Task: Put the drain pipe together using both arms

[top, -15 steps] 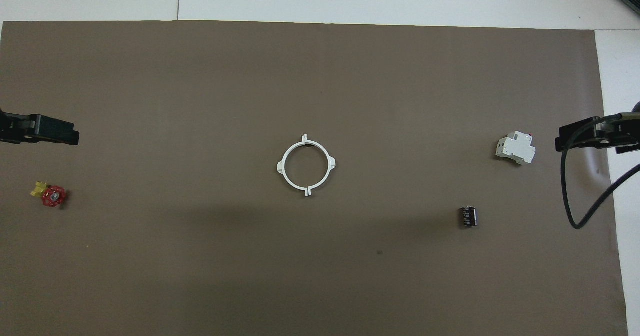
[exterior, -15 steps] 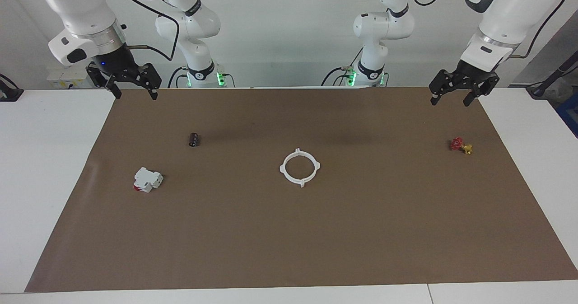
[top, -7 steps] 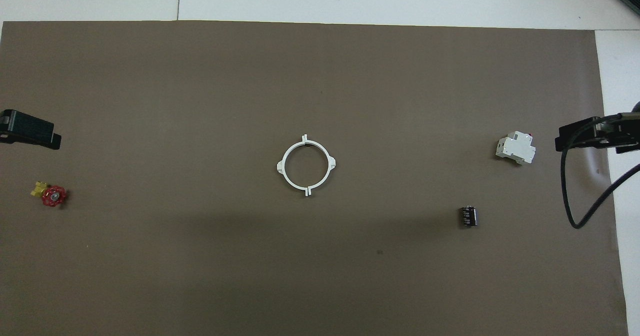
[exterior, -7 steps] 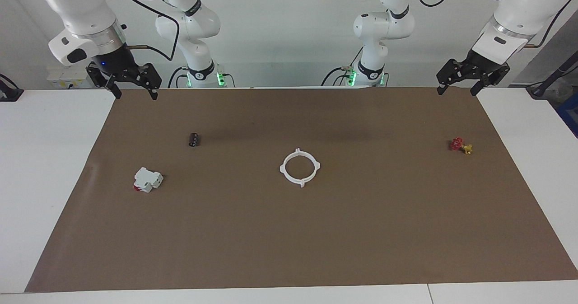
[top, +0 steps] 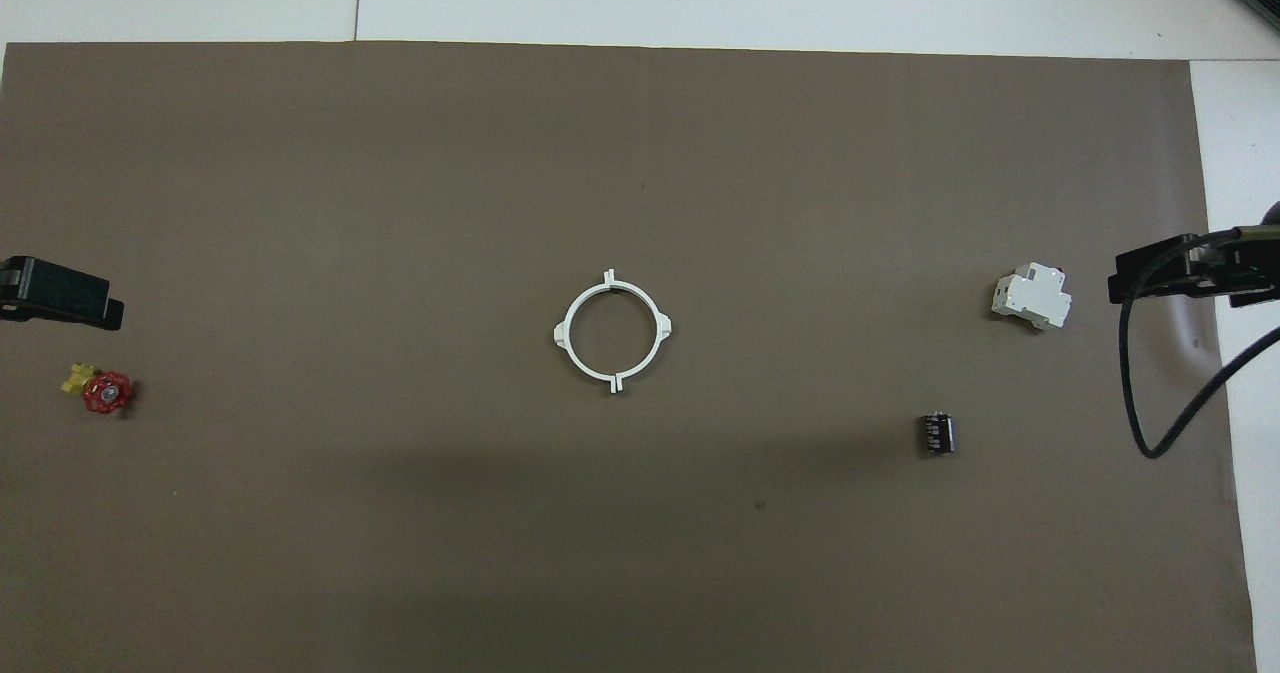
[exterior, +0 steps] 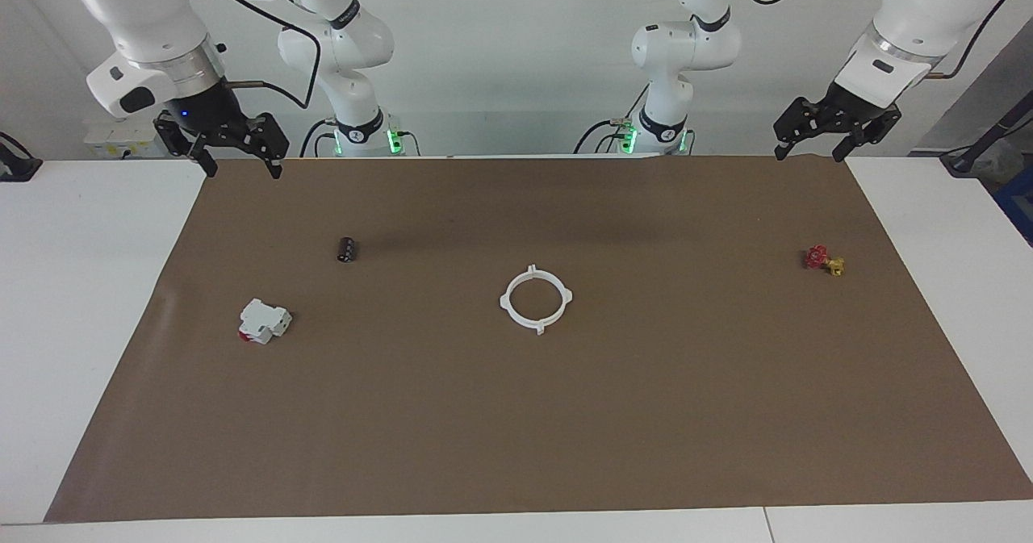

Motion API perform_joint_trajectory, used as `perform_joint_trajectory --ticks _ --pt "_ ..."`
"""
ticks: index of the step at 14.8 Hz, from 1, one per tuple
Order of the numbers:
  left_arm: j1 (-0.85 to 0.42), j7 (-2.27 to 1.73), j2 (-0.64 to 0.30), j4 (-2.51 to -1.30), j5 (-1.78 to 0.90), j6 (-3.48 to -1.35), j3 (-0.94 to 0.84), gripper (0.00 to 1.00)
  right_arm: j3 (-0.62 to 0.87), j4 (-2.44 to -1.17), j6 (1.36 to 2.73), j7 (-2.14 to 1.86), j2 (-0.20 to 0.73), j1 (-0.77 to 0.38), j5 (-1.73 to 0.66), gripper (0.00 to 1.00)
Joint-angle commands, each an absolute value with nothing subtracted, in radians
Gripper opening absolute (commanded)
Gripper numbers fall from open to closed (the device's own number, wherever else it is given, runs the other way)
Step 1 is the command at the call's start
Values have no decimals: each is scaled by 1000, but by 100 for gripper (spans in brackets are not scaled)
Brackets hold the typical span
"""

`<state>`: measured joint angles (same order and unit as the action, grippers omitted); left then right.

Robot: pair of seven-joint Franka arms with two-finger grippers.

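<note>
Since our left pincer (exterior: 835, 134) and right pincer (exterior: 234, 152) hang spread and empty, only a careless sweep could split the joined drain pipe (exterior: 536, 299).

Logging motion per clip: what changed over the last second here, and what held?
Only the left gripper moved: it rose and drew back toward the robots, fingers open and empty. The right gripper stayed open over the mat's edge. The joined white ring, red valve, blocky white part and dark cylinder kept their places.
</note>
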<state>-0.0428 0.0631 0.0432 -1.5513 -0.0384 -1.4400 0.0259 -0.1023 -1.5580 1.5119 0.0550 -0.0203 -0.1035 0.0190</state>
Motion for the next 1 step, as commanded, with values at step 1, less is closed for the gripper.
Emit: perform_joint_trajectory --ticks 1 --pt "-29 77 71 -1589 -52 -1468 18 100 -101 -1575 1514 51 -38 -104 12 100"
